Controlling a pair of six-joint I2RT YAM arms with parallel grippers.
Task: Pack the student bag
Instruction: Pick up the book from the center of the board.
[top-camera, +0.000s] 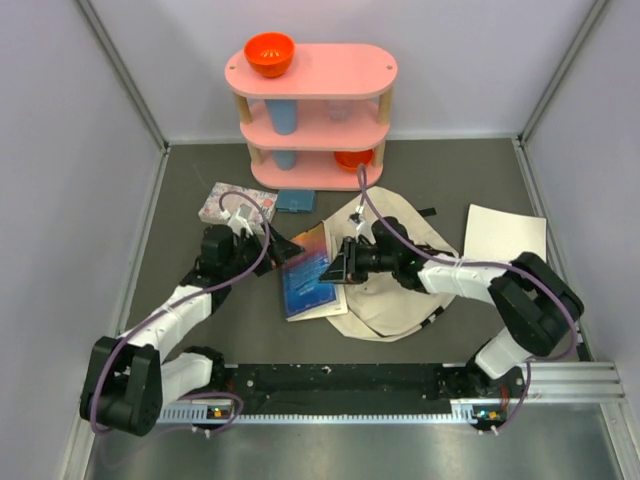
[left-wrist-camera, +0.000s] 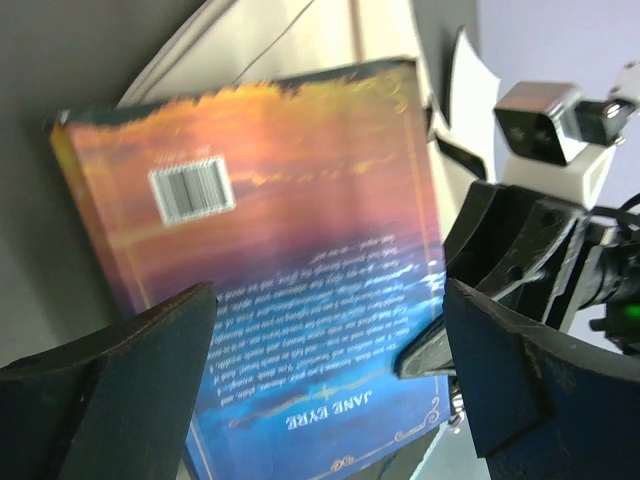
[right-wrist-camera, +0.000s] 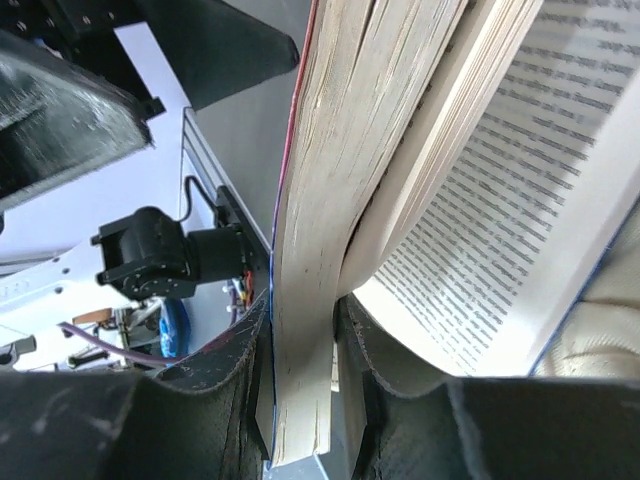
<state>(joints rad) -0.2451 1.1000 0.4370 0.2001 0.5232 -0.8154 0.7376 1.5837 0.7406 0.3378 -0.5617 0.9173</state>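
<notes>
Grey tabletop (top-camera: 180, 200), pale walls. Student bag (top-camera: 400, 295) lies slumped at centre, under the right arm, with a book (top-camera: 308, 275) at its left edge. Left wrist alone shows the barcoded back cover, with the left gripper (left-wrist-camera: 325, 310) spread wide. Right wrist alone shows the right gripper (right-wrist-camera: 300, 340) pinching a sheaf of pages.

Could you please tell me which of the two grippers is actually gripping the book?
The right gripper: its jaws pinch pages of the book, while the left gripper stands open over the back cover.

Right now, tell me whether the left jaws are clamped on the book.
No, in the left wrist view the left jaws stand wide apart and do not grip the book.
</notes>
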